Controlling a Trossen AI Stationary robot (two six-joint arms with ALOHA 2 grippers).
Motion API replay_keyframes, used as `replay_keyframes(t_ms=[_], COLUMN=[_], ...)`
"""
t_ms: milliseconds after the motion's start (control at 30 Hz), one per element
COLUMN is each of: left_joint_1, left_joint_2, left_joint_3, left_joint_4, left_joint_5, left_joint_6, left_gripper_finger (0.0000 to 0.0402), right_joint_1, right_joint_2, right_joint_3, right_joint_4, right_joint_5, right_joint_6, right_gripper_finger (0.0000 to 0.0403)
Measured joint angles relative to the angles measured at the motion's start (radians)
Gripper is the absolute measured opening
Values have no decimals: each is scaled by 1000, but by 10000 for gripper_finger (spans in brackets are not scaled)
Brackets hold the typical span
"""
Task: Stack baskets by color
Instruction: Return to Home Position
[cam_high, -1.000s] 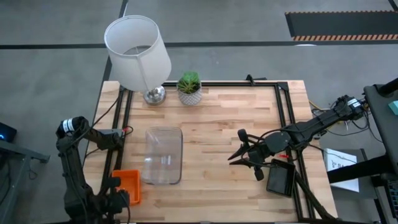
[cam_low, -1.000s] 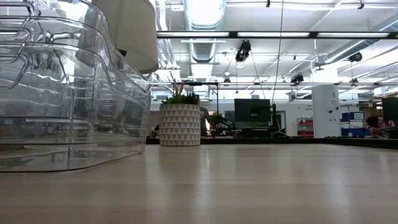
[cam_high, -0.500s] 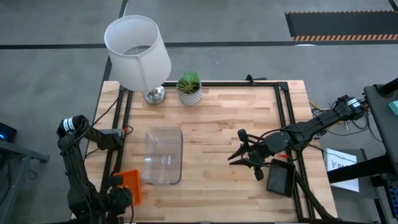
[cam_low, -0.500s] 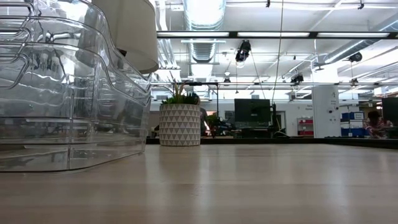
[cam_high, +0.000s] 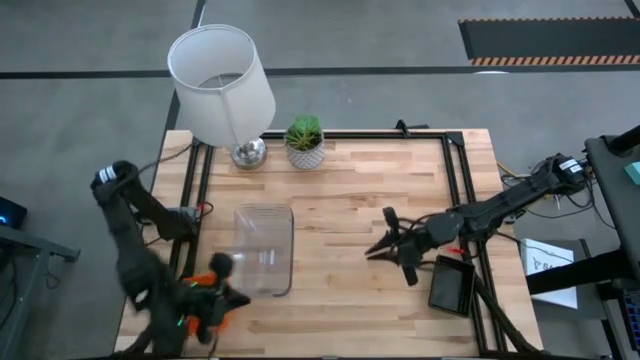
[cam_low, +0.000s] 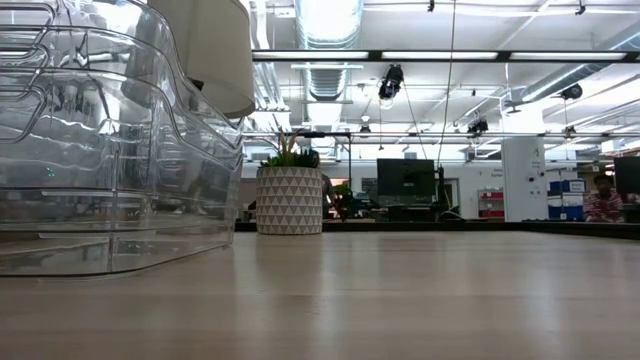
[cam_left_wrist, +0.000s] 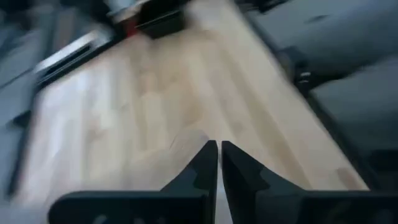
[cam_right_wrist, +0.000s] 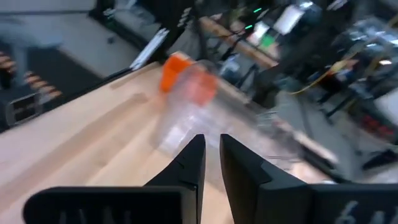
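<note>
The left gripper (cam_high: 222, 290) has swung up from the table's near-left corner and now hangs closed and empty above the orange baskets (cam_high: 205, 300), so these look finished. The clear baskets (cam_high: 262, 250) stand mid-table. The right gripper (cam_high: 385, 247) is almost closed, holding nothing

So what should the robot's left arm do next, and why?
Probably bring the left gripper, shut and empty, back to rest at the table's left edge, since the clear see-through baskets already sit nested.
</note>
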Motion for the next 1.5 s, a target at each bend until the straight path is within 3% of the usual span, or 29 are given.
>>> replay_keyframes(t_ms=[67,167,233,300,500,700,1133,1333,1500], left_joint_1=[108,285,416,544,830,991,1027,1032,1034], left_joint_2=[-69,-174,-244,-325,-568,-790,-1175,-1368,-1310], left_joint_3=[-65,-213,-325,-430,-697,-845,-1115,-1205,-1223], left_joint_4=[166,448,559,601,741,773,839,903,906], left_joint_5=[182,558,783,873,959,984,943,884,796], left_joint_6=[244,614,765,817,909,866,656,623,570], left_gripper_finger=[5,1,1,1,0,0,0,0,0], right_joint_1=[-32,-92,-137,-175,-249,-300,-409,-417,-419], right_joint_2=[-35,-92,-125,-166,-335,-541,-1004,-985,-1007], right_joint_3=[-7,-24,-43,-77,-219,-350,-431,-432,-448], right_joint_4=[8,4,-8,-19,-8,-13,-365,-359,-358], right_joint_5=[0,-46,-83,-86,-86,-78,-75,-74,-58], right_joint_6=[-6,-6,-9,-9,36,80,87,66,70], right_gripper_finger=[38,29,24,19,9,9,9,9,9])
